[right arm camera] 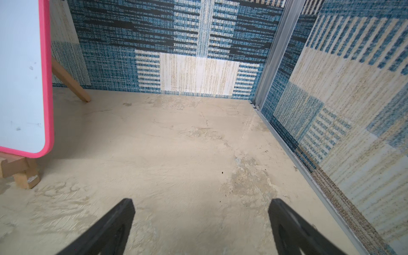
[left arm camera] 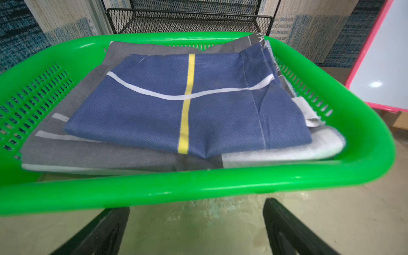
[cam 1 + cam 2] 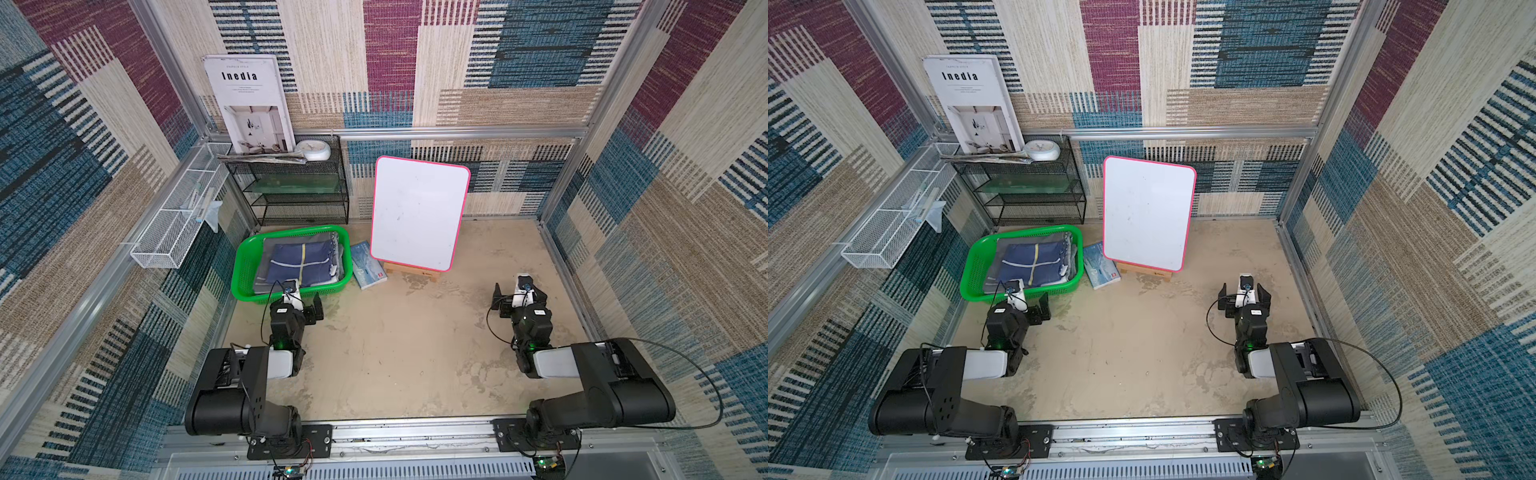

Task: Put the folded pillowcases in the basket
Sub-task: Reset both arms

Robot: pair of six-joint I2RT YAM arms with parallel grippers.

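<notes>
We see the bright green plastic basket with holes in its sides [image 2: 198, 185] on the sandy table [image 3: 395, 357], on the left side. The folded dark blue pillowcase with a yellow stripe and a white stripe [image 2: 154, 110] lies inside it, on top of a folded grey cloth [image 2: 88, 152]. The left gripper [image 2: 195, 212] is spread wide and holds nothing, just in front of the basket's rim. The right gripper [image 1: 202, 202] is spread wide too, over bare table, well apart from the basket. A tall white book [image 3: 245, 95] on top of the black wire shelf [image 3: 299, 195] says "Inedia". A thin blue book [image 3: 368, 266] lies beside the basket; its writing looks too small for us to read.
</notes>
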